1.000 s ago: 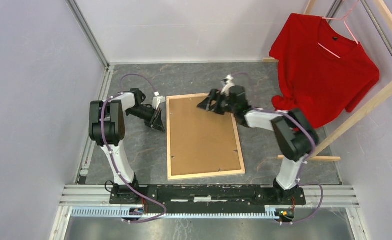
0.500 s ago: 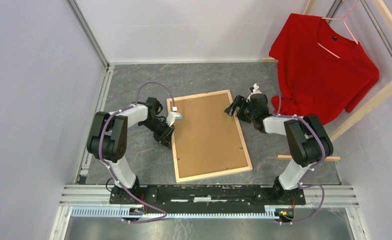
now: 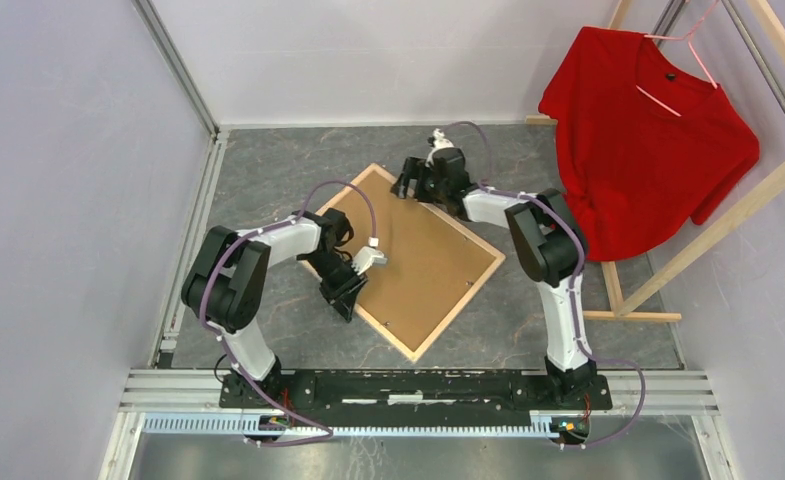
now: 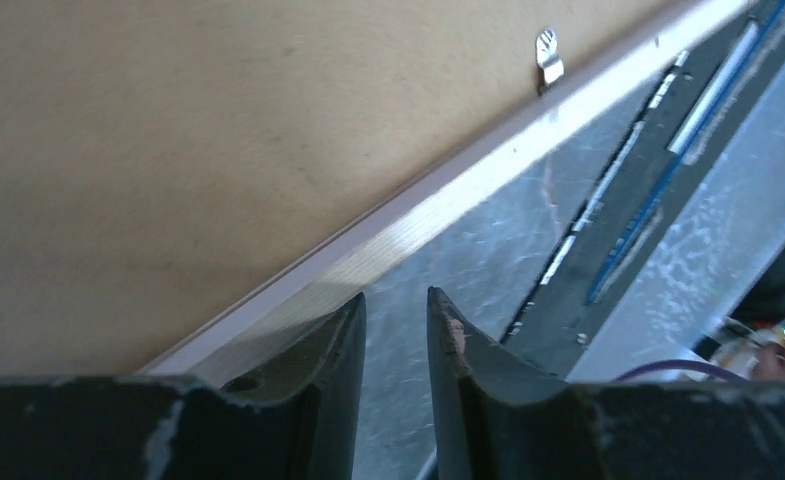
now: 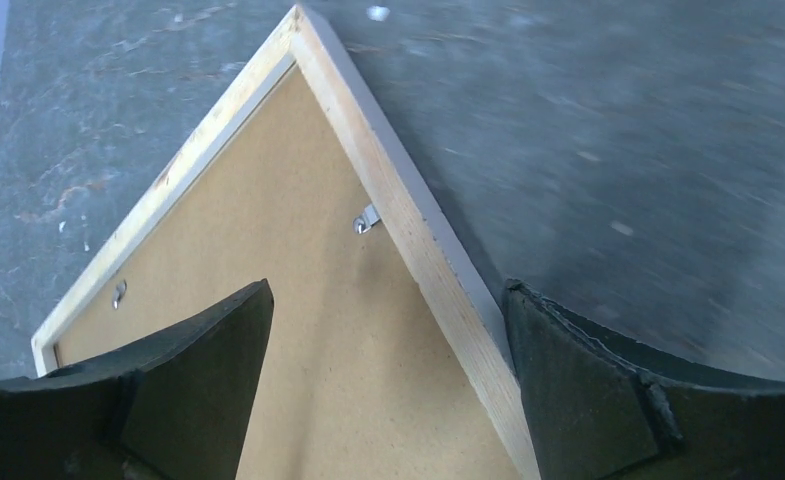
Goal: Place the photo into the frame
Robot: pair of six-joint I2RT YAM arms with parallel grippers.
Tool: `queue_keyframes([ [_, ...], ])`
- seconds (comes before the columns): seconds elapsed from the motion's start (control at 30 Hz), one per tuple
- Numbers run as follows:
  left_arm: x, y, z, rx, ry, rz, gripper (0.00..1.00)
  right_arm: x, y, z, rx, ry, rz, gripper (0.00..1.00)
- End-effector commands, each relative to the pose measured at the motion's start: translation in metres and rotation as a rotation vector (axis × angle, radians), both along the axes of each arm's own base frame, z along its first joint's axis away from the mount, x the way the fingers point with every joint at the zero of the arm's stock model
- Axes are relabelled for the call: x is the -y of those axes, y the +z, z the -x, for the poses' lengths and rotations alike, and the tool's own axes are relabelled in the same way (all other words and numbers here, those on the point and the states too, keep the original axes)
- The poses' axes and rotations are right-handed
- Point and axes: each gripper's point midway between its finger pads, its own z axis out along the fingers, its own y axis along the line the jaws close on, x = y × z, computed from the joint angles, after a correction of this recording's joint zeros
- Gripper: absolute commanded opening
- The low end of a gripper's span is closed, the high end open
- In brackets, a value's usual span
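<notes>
The frame (image 3: 460, 308) lies face down, skewed on the grey table (image 3: 268, 170), with its brown backing board (image 3: 423, 265) fitted and no photo in view. The left gripper (image 4: 396, 300), jaws slightly apart and empty, sits at the frame's near-left edge, while the right gripper (image 5: 388, 295) gapes wide over the far corner. This looks like turning the frame on the table.

The left arm (image 3: 230, 275) and the right arm (image 3: 543, 238) are built of white links and black joints, with purple cables (image 3: 351, 185) looped alongside.
</notes>
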Motion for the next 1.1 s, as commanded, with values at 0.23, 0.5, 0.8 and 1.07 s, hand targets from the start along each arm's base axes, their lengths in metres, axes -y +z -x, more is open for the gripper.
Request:
queue_keyframes([
  [0.23,0.029,0.029,-0.006,0.054,-0.111,0.155,0.6,0.021,0.074,0.008,0.064,0.006,-0.019,0.98],
  [0.5,-0.027,0.08,-0.053,0.128,-0.036,0.205,0.65,0.129,0.076,0.078,0.028,-0.179,0.063,0.98],
  [0.8,-0.143,0.07,-0.226,0.37,0.466,-0.004,0.32,0.152,0.045,0.199,-0.088,-0.133,0.019,0.98],
  [1.07,-0.179,0.015,-0.248,0.342,0.547,-0.134,0.27,0.151,0.015,0.253,-0.193,-0.086,-0.049,0.98],
])
